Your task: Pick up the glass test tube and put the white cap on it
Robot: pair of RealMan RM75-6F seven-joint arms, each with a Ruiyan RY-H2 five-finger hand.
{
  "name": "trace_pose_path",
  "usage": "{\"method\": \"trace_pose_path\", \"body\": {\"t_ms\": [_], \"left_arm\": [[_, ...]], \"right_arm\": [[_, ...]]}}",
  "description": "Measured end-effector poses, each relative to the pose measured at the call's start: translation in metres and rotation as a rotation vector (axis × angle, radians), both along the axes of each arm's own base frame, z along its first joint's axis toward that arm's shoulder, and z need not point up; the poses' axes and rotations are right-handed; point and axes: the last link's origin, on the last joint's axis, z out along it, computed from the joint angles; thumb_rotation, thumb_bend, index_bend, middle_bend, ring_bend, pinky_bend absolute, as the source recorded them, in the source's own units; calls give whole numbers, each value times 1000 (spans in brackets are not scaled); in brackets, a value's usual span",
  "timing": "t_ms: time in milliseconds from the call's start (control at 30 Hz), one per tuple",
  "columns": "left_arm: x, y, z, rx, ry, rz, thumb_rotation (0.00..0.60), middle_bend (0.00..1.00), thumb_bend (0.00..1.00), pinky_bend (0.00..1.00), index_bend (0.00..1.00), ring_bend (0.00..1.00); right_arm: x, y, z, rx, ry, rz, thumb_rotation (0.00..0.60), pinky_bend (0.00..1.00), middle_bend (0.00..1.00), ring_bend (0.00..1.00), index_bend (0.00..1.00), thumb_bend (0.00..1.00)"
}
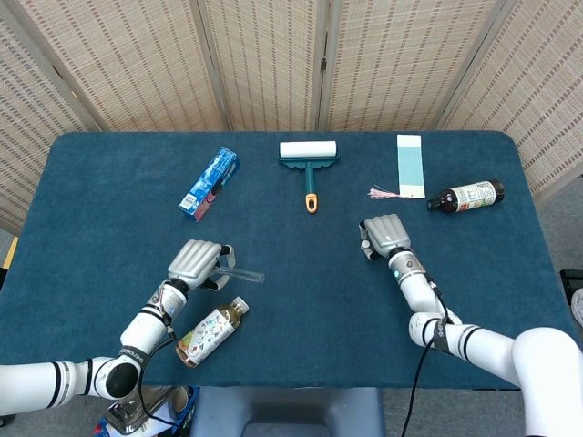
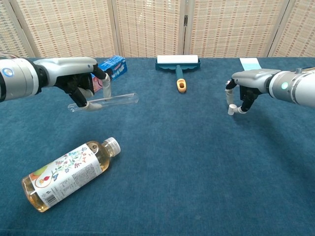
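A: What's nearest us?

B: A juice bottle [image 2: 69, 173] on its side, well below the left hand [image 2: 83, 83] and no part of the job. Above it, that hand holds the tube [image 2: 104, 102] off the table [image 2: 172, 172], pinched between thumb and fingers near its closed end.

A: How does the tube lie?

B: Close to level, long axis running left to right, with the free end sticking out past the fingers toward the right hand [image 2: 244, 91]. I take that for the open mouth, though the glass is too clear to be sure.

A: And the cap [image 2: 230, 109]?

B: Standing on the cloth directly under the right hand's fingers, which are curled down around it, a fingertip touching or just beside it. From the chest view it looks enclosed but not lifted; whether it is truly pinched I cannot tell.

A: So the right hand is the nearer one.

B: By far. Cap and tube mouth sit well apart, so once the cap is gripped the hands must meet, with the cap's opening turned along the tube's axis.

A: Farther back?

B: A lint roller [image 2: 177, 63] and a blue box [image 2: 111, 68], both well beyond the fingers.
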Motion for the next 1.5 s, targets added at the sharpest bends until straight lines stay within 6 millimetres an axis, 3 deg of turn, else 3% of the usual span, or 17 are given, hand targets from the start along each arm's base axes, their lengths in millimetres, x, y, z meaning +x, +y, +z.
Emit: {"method": "trace_pose_path", "body": {"t_ms": [533,800,1067,1400,1500], "left_arm": [[-3,0,-1,-3,1,5,600,1000,367,1000,669,1000],[-2,5,3,0,-23,30,600,1000,366,1000,672,1000],[10,12,12,-28,-115,87,600,1000,366,1000,680,1000],[43,15,16,-86,-250,121,600,1000,367,1000,683,1000],[50,14,14,-110,-288,143,600,1000,367,1000,683,1000]], "right_arm": [[2,-2,-2,4,4,0,600,1000,1000,1000,515,377],[10,1,6,-1,-30,15,600,1000,1000,1000,630,512],[39,15,47,-20,-150,84,600,1000,1000,1000,756,632],[92,57,116,-30,-419,220,600,1000,1000,1000,763,651],[102,68,126,-24,-483,252,600,1000,1000,1000,763,651]]}}
